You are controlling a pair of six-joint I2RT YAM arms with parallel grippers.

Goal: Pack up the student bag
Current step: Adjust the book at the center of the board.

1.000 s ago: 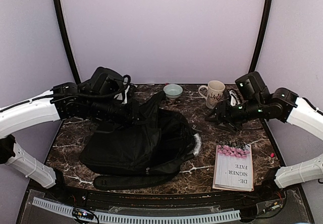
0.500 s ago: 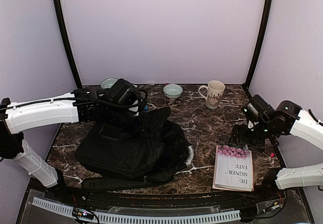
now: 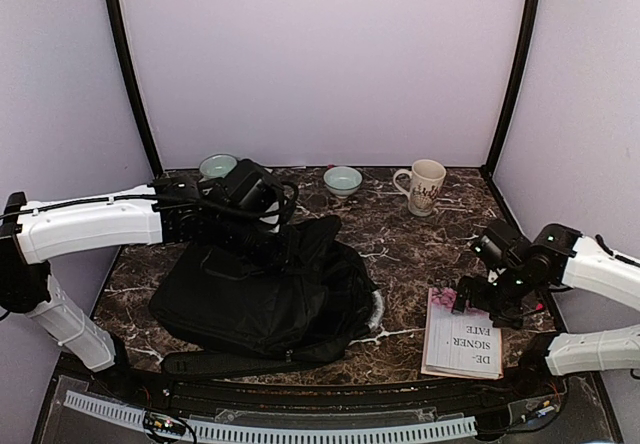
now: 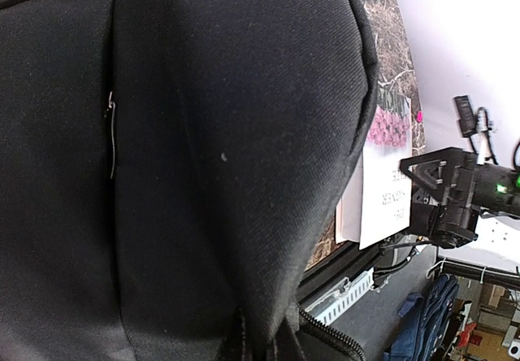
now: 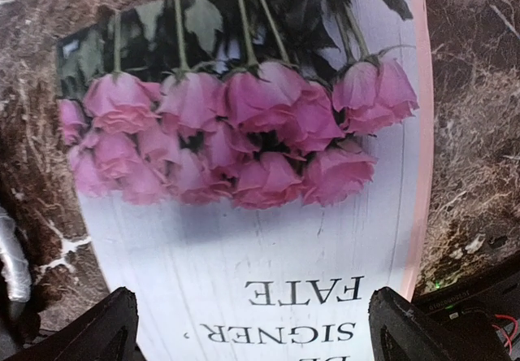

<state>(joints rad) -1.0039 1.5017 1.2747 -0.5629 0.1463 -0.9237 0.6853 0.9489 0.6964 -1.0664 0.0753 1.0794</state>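
Observation:
The student bag (image 3: 255,304), a big black backpack, lies left of centre with its far-right flap (image 3: 322,232) pulled up into a peak. My left gripper (image 3: 292,236) is shut on that raised fabric. In the left wrist view black cloth of the student bag (image 4: 203,158) fills most of the frame and hides the fingers. A white book with pink roses (image 3: 465,339) lies flat at the near right. My right gripper (image 3: 480,309) hangs open just above its far end. In the right wrist view the right gripper (image 5: 256,328) straddles the book (image 5: 244,239), fingertips (image 5: 110,328) wide apart, holding nothing.
A cream mug (image 3: 425,186) and a small teal bowl (image 3: 343,179) stand at the back of the dark marble table (image 3: 420,244). A second bowl (image 3: 216,166) sits at the back left behind my left arm. The table's near rail (image 3: 300,429) runs along the front.
My right gripper has come from beside the mug down to the book and opened wide. My left arm came down a little, keeping the bag's flap raised; the bag shifted slightly left.

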